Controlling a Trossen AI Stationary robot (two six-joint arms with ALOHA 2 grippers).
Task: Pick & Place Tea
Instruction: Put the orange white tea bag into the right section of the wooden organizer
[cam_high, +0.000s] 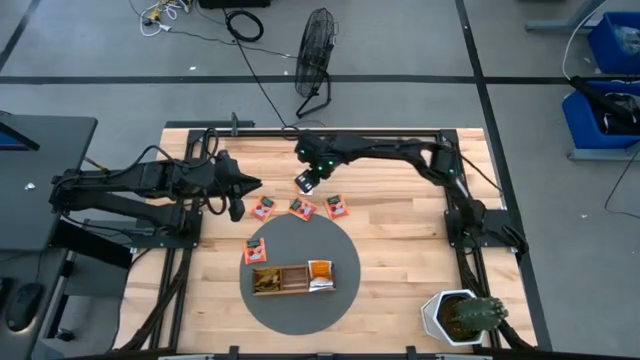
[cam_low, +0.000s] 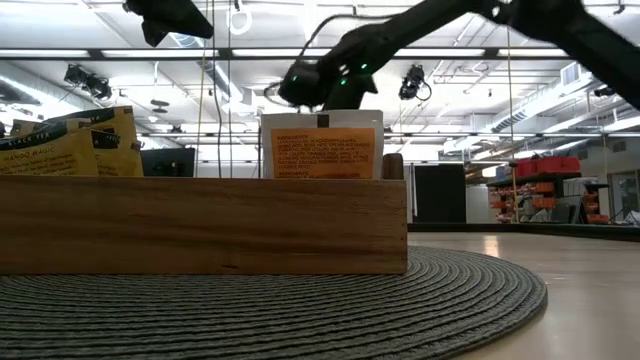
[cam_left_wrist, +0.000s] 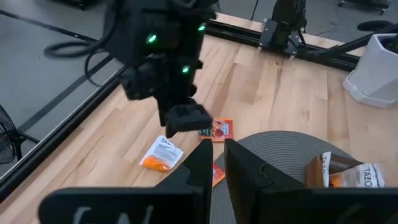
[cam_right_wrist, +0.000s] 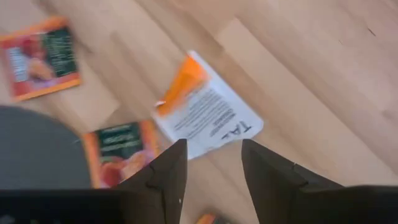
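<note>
**Right claw hovering over a white sachet**

Right claw hangs with fingers apart over the white-and-orange tea sachet lying flat on the table's far half, beyond the round mat. I judge I should drop straight down and pinch one edge. Its print reads "TA"; the rest is unclear. Left claw waits nearby, fingers nearly together. More sachets stand in the wooden tray.

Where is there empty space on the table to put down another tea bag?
Bare wood lies between the round mat and the cactus pot, and left of the mat. It is crowded above the mat, where tea bags lie in a row under the right gripper.
</note>
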